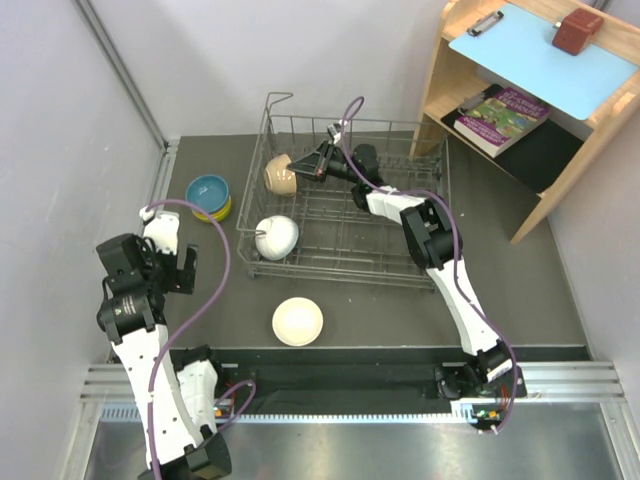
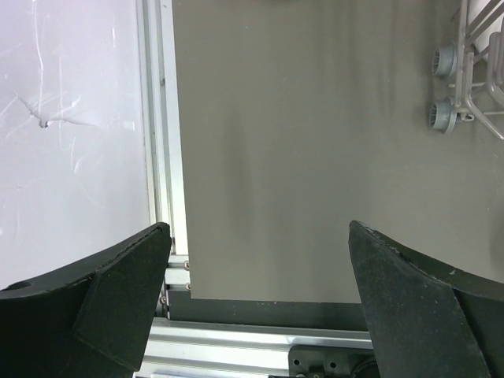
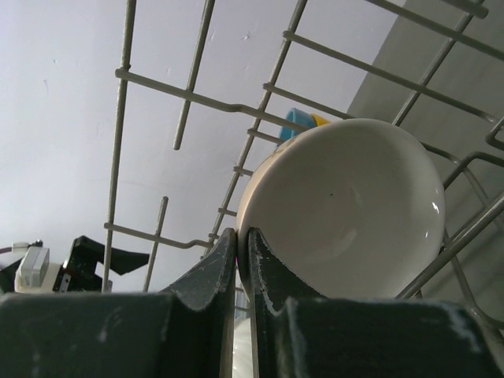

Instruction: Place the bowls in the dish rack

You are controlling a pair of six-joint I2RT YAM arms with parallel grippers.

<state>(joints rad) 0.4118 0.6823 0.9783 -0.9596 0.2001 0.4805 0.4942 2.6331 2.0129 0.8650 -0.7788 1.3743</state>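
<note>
The grey wire dish rack (image 1: pixel 400 275) stands mid-table. My right gripper (image 1: pixel 312 166) is shut on the rim of a beige-tan bowl (image 1: pixel 281 174), held on edge inside the rack's far left corner; in the right wrist view the bowl (image 3: pixel 346 205) fills the middle of the frame and the fingers (image 3: pixel 264 264) pinch its rim. A white bowl (image 1: pixel 277 237) stands on edge in the rack's near left part. Another beige bowl (image 1: pixel 298 321) lies on the table in front of the rack. A blue bowl (image 1: pixel 207 189) is stacked on a yellow-green one (image 1: pixel 222 212) left of the rack. My left gripper (image 1: pixel 178 268) is open and empty, over bare table (image 2: pixel 315 142).
A wooden shelf unit (image 1: pixel 445 60) with a book (image 1: pixel 503 118), a blue sheet, a clipboard and a red-brown block stands at the back right. A white wall (image 1: pixel 60 150) runs along the left. A metal rail (image 1: pixel 350 385) borders the near edge. The rack's feet (image 2: pixel 445 87) show in the left wrist view.
</note>
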